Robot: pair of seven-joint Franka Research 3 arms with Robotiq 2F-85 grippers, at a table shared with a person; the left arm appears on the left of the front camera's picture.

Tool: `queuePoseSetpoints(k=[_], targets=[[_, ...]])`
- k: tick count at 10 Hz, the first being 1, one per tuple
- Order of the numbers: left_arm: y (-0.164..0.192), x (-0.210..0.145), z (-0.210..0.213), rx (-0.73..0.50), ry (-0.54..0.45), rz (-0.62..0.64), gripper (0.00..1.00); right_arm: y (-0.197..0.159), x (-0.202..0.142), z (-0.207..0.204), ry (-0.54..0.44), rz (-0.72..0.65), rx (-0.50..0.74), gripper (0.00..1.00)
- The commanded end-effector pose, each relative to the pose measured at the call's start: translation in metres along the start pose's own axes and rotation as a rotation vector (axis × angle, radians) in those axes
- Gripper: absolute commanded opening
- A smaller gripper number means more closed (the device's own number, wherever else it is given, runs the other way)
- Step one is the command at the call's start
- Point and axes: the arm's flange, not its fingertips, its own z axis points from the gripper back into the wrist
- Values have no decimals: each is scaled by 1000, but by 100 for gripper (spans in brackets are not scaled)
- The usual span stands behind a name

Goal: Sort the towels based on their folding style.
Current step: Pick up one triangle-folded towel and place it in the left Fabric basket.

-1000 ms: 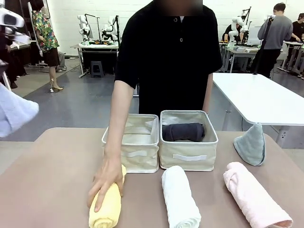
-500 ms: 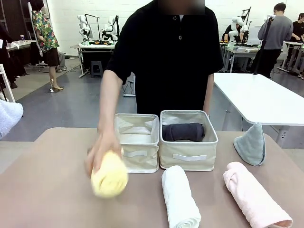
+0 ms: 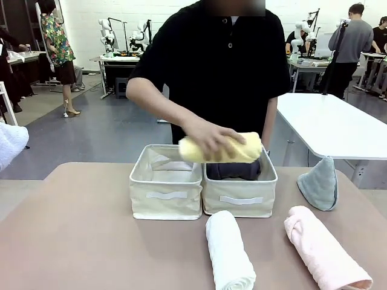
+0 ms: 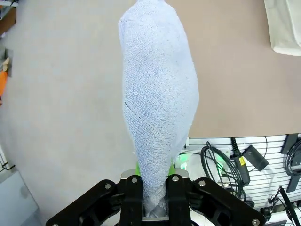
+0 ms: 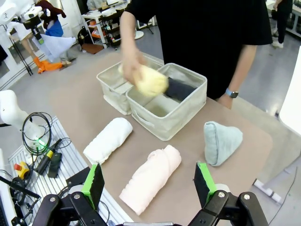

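1. The left tool (image 4: 154,207) was clamped shut on the narrow end of the lavender-blue towel (image 4: 157,94), which hung down from between its fingers, off the table's (image 3: 72,241) left side.
2. The left basket (image 3: 166,196) stood touching the right basket (image 3: 240,202).
3. A person's hand (image 3: 211,142) held the yellow towel (image 3: 242,148) just above the right basket, over the dark grey towel (image 3: 233,171) lying inside.
4. The white towel (image 3: 230,251) lay in front of the right basket, with the pink towel (image 3: 323,248) to its right.
5. The grey-green towel (image 3: 319,184) stood upright beyond the pink one.
6. The right tool (image 5: 148,183) had its fingers wide apart, gripping nothing, with the pink towel beyond them.
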Motion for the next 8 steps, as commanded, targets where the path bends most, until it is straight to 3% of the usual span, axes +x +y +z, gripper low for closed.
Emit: queuePoseSetpoints(k=[1, 3, 4, 6, 8], targets=[[2, -1, 4, 2, 3, -16, 0, 0, 2, -1, -10, 8, 14, 100], [2, -1, 4, 2, 3, -16, 0, 0, 2, -1, -10, 8, 14, 100], [0, 0, 0, 0, 0, 0, 16, 0, 2, -1, -10, 8, 14, 100], [-39, 6, 35, -77, -155, -420, 16, 0, 2, -1, -10, 8, 14, 100], [-78, 21, 61, -117, -195, -811, 16, 0, 2, -1, -10, 8, 14, 100]])
